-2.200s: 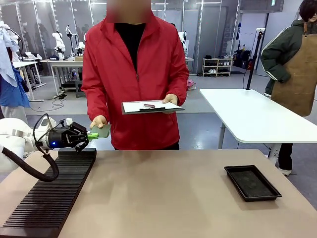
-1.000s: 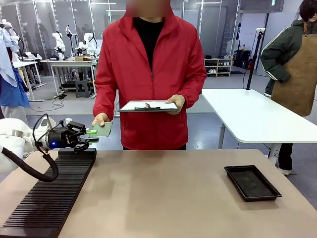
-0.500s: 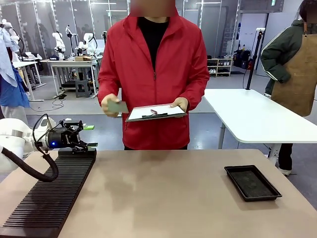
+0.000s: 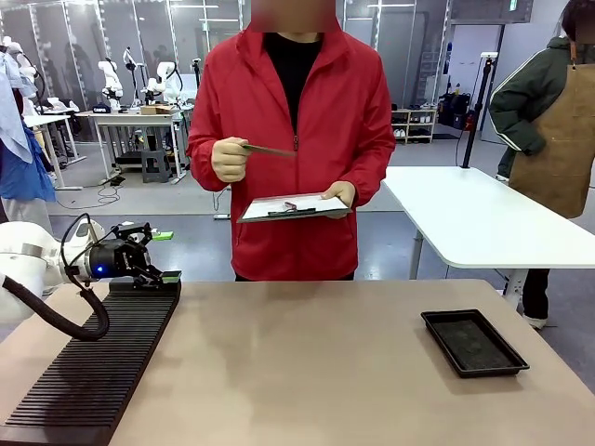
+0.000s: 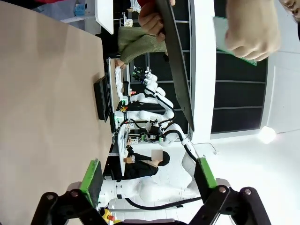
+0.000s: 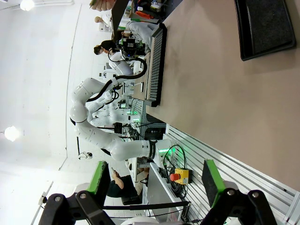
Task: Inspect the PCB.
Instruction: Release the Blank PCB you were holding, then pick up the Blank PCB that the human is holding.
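Front view first: the person in the red jacket has the circuit board (image 4: 271, 150) up at chest height, pinched in one hand (image 4: 230, 160) and turned nearly edge-on to the camera, well above the table (image 4: 316, 372). Their other hand (image 4: 340, 194) carries a clipboard (image 4: 296, 206) just below it. Over at the table's left edge, the left gripper (image 4: 165, 255) hangs above the far end of the black slotted rack (image 4: 93, 372), jaws spread wide, nothing between them. A shallow black tray (image 4: 474, 342) sits near the right edge. On to the left wrist view: the left gripper (image 5: 149, 176) shows both green pads (image 5: 91, 176) far apart with only open air in the gap; the circuit board (image 5: 219, 33) is at the top right, partly covered by the person's fist (image 5: 253, 28), with the clipboard (image 5: 176, 61) beside it. Right wrist view now: the right gripper (image 6: 153, 180) is just as wide and holds nothing, looking across the table (image 6: 211, 93) at the tray (image 6: 265, 28) and the rack (image 6: 157, 65).
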`<move>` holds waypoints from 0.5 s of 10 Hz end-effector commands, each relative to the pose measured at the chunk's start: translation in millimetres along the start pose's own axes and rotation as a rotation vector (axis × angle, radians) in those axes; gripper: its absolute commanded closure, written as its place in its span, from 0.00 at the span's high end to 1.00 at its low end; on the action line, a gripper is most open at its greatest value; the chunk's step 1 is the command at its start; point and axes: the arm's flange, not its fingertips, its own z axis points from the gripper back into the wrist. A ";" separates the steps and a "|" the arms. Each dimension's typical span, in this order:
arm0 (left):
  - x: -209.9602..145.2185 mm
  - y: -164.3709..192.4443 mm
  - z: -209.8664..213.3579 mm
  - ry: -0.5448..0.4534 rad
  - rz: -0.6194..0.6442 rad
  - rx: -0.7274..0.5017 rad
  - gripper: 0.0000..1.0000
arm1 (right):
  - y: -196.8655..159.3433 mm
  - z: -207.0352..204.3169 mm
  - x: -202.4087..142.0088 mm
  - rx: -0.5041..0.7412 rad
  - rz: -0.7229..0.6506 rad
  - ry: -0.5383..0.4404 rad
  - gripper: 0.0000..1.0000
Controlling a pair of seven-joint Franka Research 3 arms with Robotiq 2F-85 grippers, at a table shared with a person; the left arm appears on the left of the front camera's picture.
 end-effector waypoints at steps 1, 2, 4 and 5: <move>0.3 0.4 0.1 -0.003 0.000 0.003 1.00 | 1.5 1.0 0.0 0.004 -0.004 -0.007 1.00; 0.3 0.4 0.1 -0.003 0.000 0.003 1.00 | 1.5 1.0 0.0 0.004 -0.004 -0.007 1.00; 0.3 0.4 0.1 -0.003 0.000 0.003 1.00 | 1.5 1.0 0.0 0.004 -0.004 -0.007 1.00; 0.3 0.4 0.1 -0.003 0.000 0.003 1.00 | 1.5 1.0 0.0 0.004 -0.004 -0.007 1.00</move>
